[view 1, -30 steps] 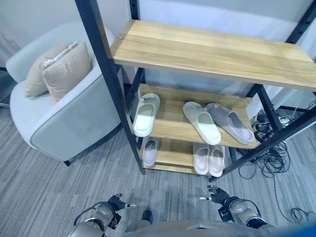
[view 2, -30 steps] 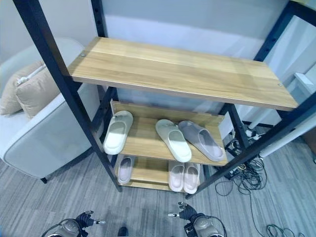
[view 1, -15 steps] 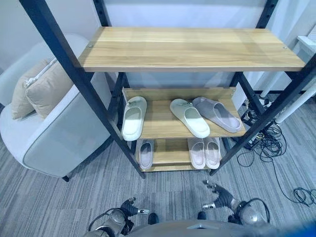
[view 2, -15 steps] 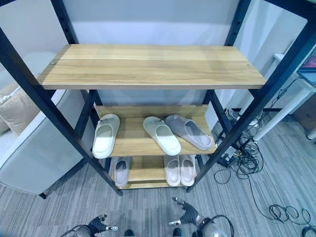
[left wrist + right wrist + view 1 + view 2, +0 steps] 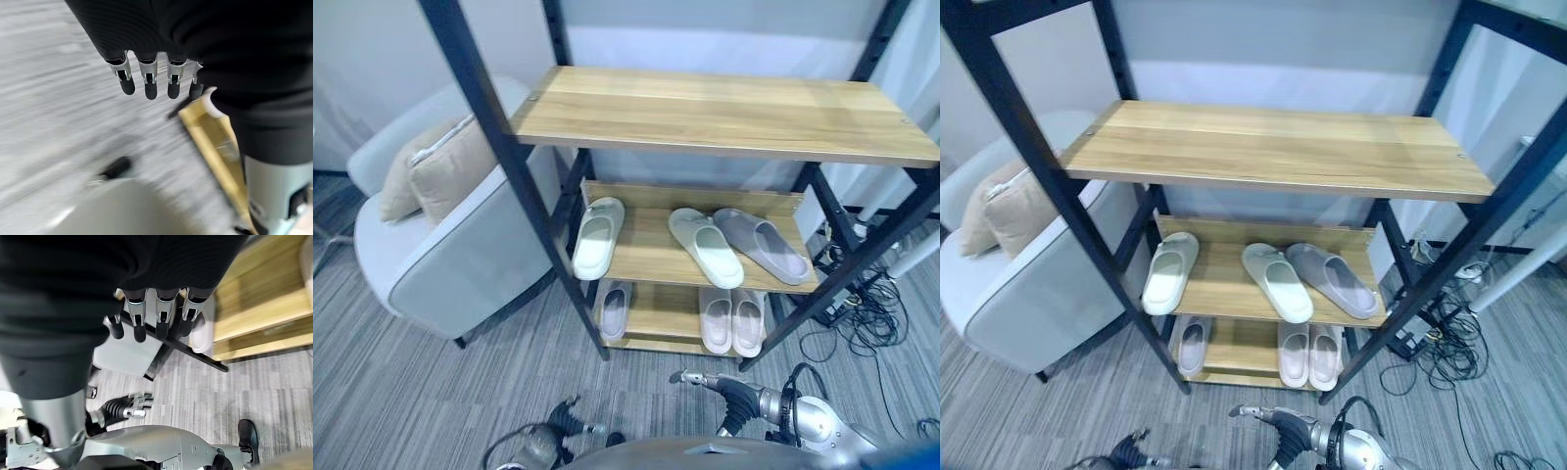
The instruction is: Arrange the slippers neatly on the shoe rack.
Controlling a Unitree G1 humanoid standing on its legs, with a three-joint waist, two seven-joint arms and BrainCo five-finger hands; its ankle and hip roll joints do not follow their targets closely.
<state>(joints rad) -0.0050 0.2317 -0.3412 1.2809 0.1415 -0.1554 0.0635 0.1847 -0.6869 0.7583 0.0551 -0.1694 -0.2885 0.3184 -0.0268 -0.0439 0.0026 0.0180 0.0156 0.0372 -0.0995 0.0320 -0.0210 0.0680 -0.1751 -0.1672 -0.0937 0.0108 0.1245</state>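
- We see the black-framed wooden shoe rack [image 5: 724,113] in the centre of the frame; its top board is bare.
- On the middle shelf, the pale green foam slipper [image 5: 598,236] lies at the left, well apart from the second pale green foam slipper [image 5: 705,245], which lies askew in the centre and touches the grey foam slipper [image 5: 760,244] to its right.
- On the bottom shelf we see a lone pale pink slipper [image 5: 614,307] at left and a pale pink pair [image 5: 731,319] at right.
- Our left hand [image 5: 570,420], bottom left, hangs low and our right hand [image 5: 713,383], bottom centre-right, is rising, both with relaxed fingers, empty.
- We judge arranging not yet begun; next, a reach to the askew green slipper to pair it.
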